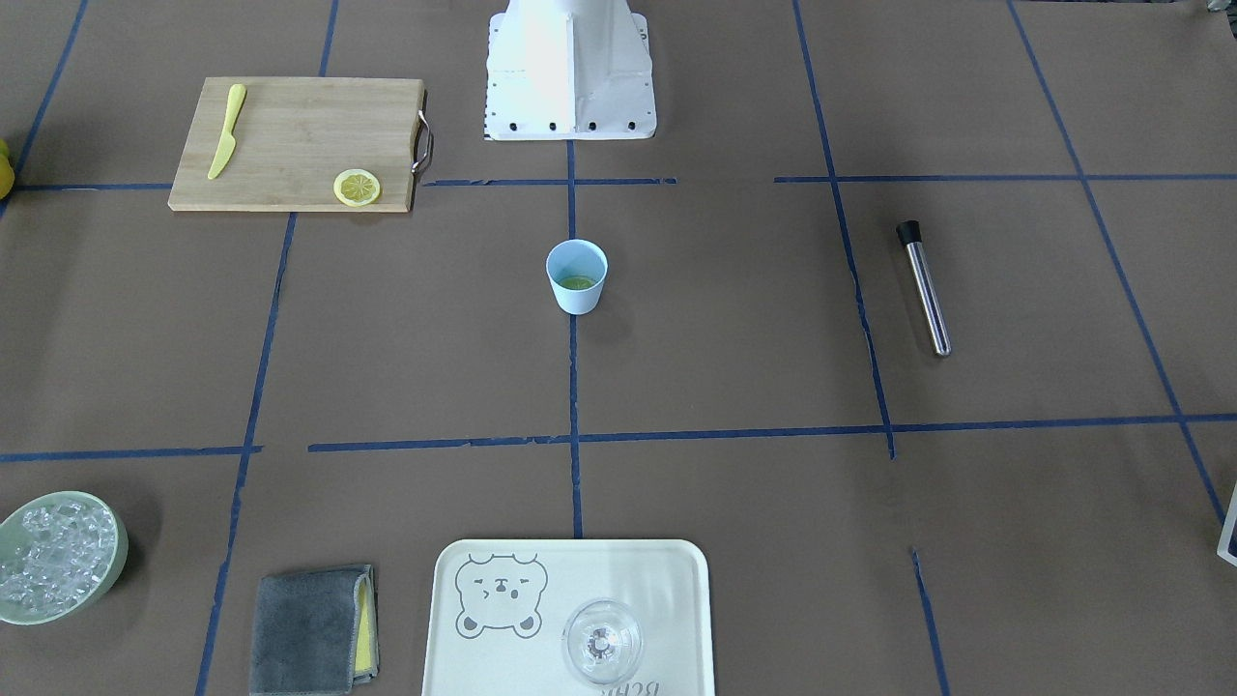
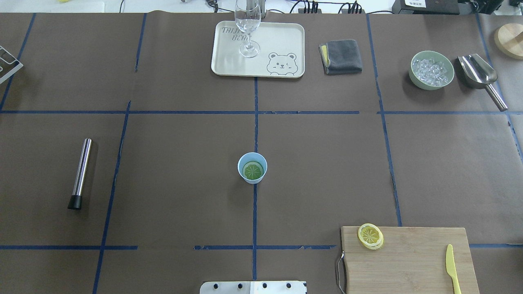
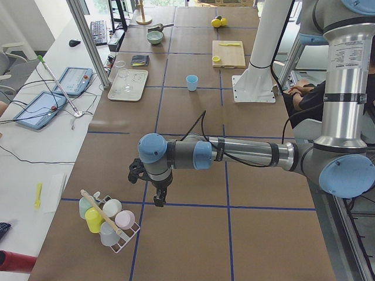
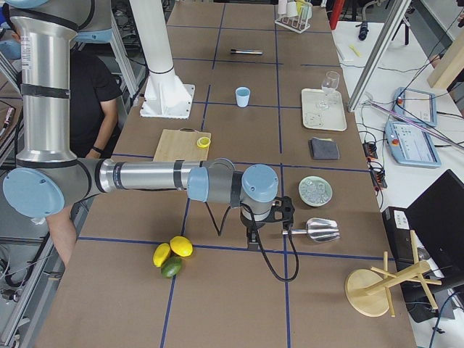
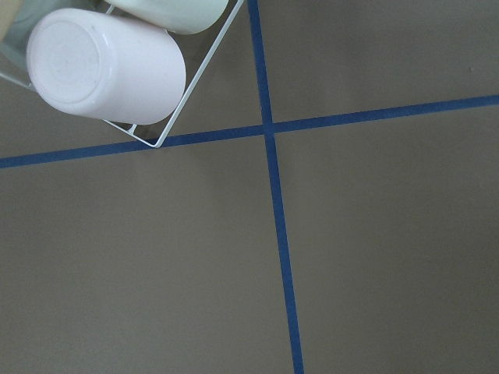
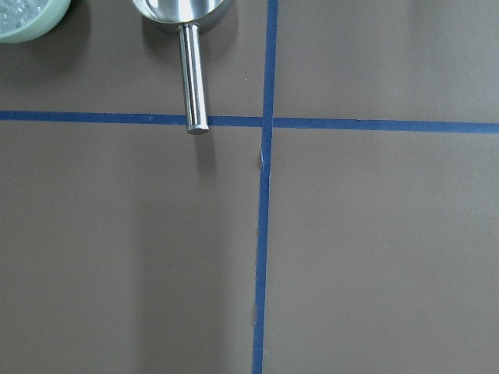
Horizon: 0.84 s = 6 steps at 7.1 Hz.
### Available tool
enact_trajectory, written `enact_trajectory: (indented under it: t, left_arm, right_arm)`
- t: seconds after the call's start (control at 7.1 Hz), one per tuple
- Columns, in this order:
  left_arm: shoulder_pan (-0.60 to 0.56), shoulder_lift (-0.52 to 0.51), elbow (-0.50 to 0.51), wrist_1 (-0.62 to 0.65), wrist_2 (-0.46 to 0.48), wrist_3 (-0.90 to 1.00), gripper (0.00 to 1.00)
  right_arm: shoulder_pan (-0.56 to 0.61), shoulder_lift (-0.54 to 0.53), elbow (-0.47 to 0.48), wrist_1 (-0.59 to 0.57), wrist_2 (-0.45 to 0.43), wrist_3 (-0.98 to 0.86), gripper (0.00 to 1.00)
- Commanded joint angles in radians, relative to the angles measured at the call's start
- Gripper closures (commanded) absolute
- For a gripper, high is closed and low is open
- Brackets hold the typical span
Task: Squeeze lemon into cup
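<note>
The light-blue cup (image 2: 252, 168) stands at the table's centre, on a blue tape line. One lime slice (image 2: 252, 170) lies flat inside it. A lemon slice (image 2: 370, 236) lies on a corner of the wooden cutting board (image 2: 408, 261). My left gripper (image 3: 157, 196) shows only in the exterior left view, far from the cup and beside a rack of cups; I cannot tell whether it is open or shut. My right gripper (image 4: 252, 239) shows only in the exterior right view, near the metal scoop; I cannot tell its state either. No fingers show in the wrist views.
A yellow plastic knife (image 2: 451, 267) lies on the board. A steel tube with a black cap (image 2: 80, 173) lies left. At the far edge are a tray (image 2: 282, 45) with a clear glass (image 2: 248, 28), a grey cloth (image 2: 341, 56), a bowl of ice (image 2: 432, 70) and a scoop (image 2: 480, 75).
</note>
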Motion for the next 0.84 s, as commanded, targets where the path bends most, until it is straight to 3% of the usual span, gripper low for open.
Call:
enact_trajectory:
  t: [0.0,0.7]
  left_arm:
    - [0.0,0.001,-0.004,0.0,0.0,-0.001,0.0]
    - [0.0,0.006,-0.004,-0.002,0.001,0.002,0.0]
  right_arm:
    - [0.02,-0.003,0.0,0.0,0.0,-0.001,0.0]
    - [0.035,-0.003,0.0,0.0,-0.003,-0.001,0.0]
